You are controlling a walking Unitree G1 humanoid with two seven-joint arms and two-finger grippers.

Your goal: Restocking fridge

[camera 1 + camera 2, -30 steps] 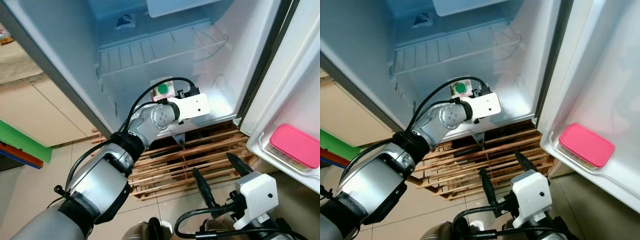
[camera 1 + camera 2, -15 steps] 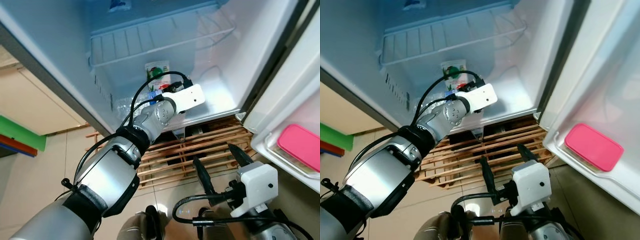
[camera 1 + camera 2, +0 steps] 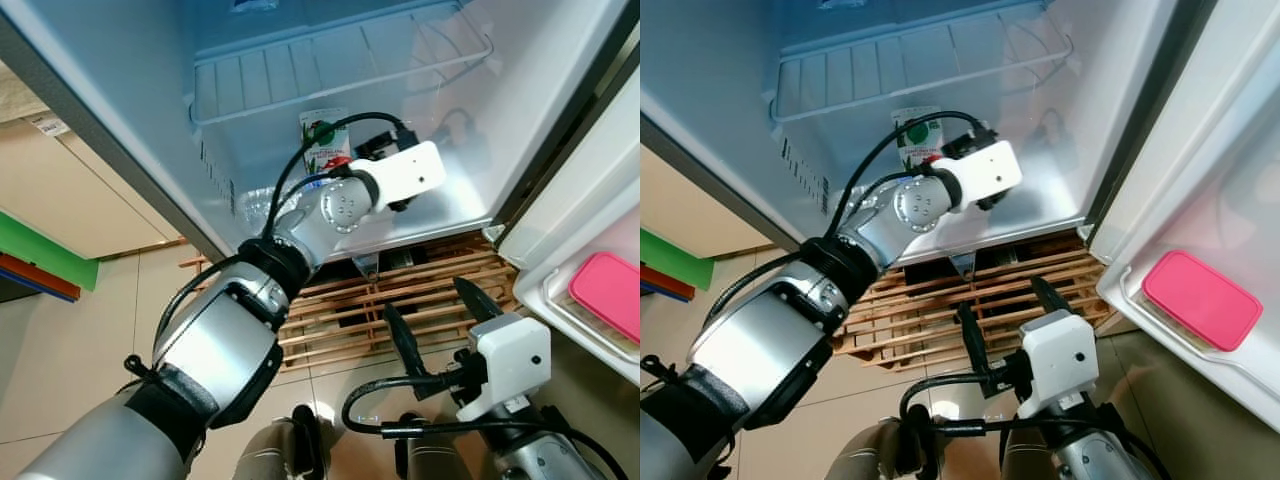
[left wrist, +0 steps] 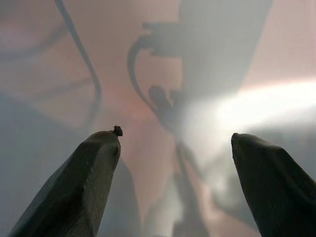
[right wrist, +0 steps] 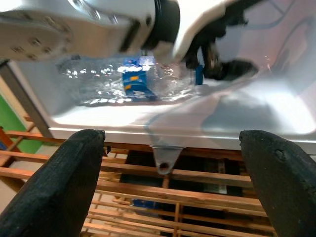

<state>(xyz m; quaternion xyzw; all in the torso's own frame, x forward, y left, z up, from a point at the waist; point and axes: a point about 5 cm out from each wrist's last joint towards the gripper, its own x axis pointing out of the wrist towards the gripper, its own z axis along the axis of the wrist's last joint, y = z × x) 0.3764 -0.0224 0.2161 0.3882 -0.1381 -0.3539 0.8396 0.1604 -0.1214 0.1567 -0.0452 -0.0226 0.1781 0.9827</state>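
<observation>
A carton with a green cap [image 3: 324, 146] stands upright at the back of the fridge floor [image 3: 440, 215]. A clear water bottle with a blue label [image 5: 134, 81] lies on that floor in front of the carton. My left arm reaches into the fridge. Its white wrist housing [image 3: 412, 172] is to the right of the carton and apart from it. The left gripper [image 4: 175, 136] is open and faces the fridge's inner wall with nothing between its fingers. My right gripper [image 3: 425, 298] is open and empty, low over the wooden pallet [image 3: 340, 310] below the fridge.
A wire shelf [image 3: 340, 60] spans the fridge above the carton. The open door on the right holds a pink-lidded container [image 3: 608, 305] in its shelf. The fridge's left wall [image 3: 110, 140], a beige cabinet and a green board [image 3: 45, 260] stand to the left.
My left gripper has let go of the carton, which now stands at the back, and has moved right of it. The camera shifted a little. The right gripper stayed low.
</observation>
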